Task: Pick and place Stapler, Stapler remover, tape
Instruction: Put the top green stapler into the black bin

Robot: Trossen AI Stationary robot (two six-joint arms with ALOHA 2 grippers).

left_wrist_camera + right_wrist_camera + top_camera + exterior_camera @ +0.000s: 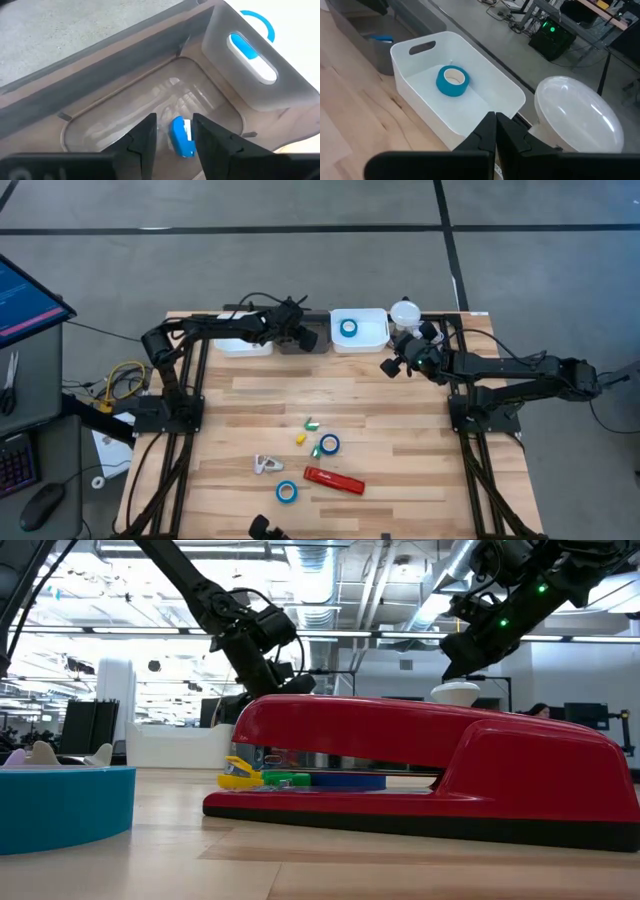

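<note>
The red stapler (333,480) (420,760) lies flat near the table's near edge. One blue tape roll (286,491) (60,805) lies left of it. A second roll (329,444) lies beyond it. A third roll (348,327) (452,81) lies flat in the right white bin (378,330). My left gripper (303,337) (175,137) is open over the grey bin (290,345) (125,115). A small blue item (182,136) shows in that bin between its fingers. My right gripper (393,366) (495,122) is shut and empty, right of the white bin.
A white staple remover (266,465) lies left of the stapler. Small yellow (299,439) and green (312,423) bits lie mid-table. Another white bin (245,346) sits left of the grey one. A white dome-shaped thing (405,311) (580,112) stands at the far right corner.
</note>
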